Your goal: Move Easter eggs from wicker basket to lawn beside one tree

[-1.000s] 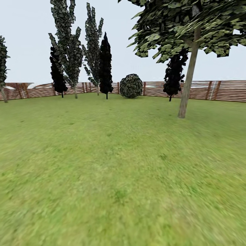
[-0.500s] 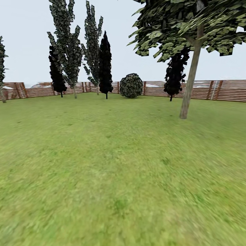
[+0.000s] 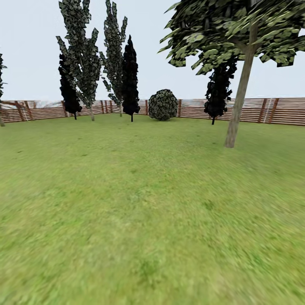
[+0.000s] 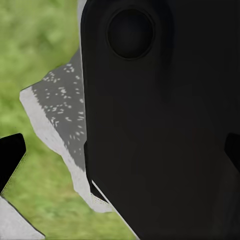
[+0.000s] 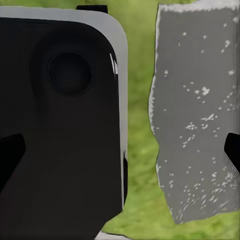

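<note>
No eggs and no basket lie before me on this stretch of lawn (image 3: 140,203), a wide sweep of mottled green running out to the brown slat fence (image 3: 254,111) that closes the garden. One broad-crowned tree (image 3: 237,114) stands ahead to my right, its bare grey-brown trunk leaning slightly out of the grass; dark narrow cypresses (image 3: 130,80) and a round shrub (image 3: 162,105) line the fence farther back.

My wrist cameras look down past a large black part of my own body. Beside it, in the left wrist view, a grey speckled stepping-stone slab (image 4: 62,120) lies on the grass, and the right wrist view shows another slab (image 5: 197,110). At the edges of each wrist view I see dark finger tips (image 4: 11,160) (image 5: 10,155) standing far apart with nothing between them, so I read both hands as spread and carrying nothing.

By my judgement I am in transit, at the searching stage: the wicker basket must be found before any egg can be lifted. Where it sits, I cannot tell from here. The next move calls for turning or driving until the basket comes into sight, then closing in on it, with the leaning tree noted as a likely drop point.
</note>
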{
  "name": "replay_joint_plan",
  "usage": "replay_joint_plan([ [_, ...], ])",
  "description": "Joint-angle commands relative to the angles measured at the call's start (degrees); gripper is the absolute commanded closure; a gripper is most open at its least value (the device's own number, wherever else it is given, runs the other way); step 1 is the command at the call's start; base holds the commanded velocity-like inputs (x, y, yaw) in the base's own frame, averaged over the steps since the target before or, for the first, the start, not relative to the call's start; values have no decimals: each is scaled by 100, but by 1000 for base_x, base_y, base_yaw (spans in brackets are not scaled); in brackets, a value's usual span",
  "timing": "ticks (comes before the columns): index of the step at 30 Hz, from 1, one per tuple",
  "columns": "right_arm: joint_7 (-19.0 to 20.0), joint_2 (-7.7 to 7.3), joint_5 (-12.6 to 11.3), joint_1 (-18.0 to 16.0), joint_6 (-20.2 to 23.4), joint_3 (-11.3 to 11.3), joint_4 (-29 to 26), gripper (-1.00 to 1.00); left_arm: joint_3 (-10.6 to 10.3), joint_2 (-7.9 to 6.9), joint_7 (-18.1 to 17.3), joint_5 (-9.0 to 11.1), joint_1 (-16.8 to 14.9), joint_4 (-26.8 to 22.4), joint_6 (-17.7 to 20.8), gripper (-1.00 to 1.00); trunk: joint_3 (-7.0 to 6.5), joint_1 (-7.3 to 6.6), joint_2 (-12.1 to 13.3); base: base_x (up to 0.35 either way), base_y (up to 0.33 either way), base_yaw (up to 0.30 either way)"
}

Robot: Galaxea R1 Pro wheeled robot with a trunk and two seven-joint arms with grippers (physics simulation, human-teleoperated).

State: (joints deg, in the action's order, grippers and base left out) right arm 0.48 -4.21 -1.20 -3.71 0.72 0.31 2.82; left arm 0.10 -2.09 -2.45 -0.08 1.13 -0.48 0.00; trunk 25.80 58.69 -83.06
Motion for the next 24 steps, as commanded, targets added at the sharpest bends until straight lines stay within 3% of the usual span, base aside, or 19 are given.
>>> replay_joint_plan([
  [1, 4, -1, -14, -7, 7, 4, 8, -100, 1, -1, -19, -1, 1, -5, 0, -100, 4, 4, -2, 340, 0, 0],
  [24, 5, -1, -15, -7, 7, 4, 8, -100, -1, -1, -19, -1, 1, -5, 0, -100, 4, 4, -2, 340, 0, 0],
])
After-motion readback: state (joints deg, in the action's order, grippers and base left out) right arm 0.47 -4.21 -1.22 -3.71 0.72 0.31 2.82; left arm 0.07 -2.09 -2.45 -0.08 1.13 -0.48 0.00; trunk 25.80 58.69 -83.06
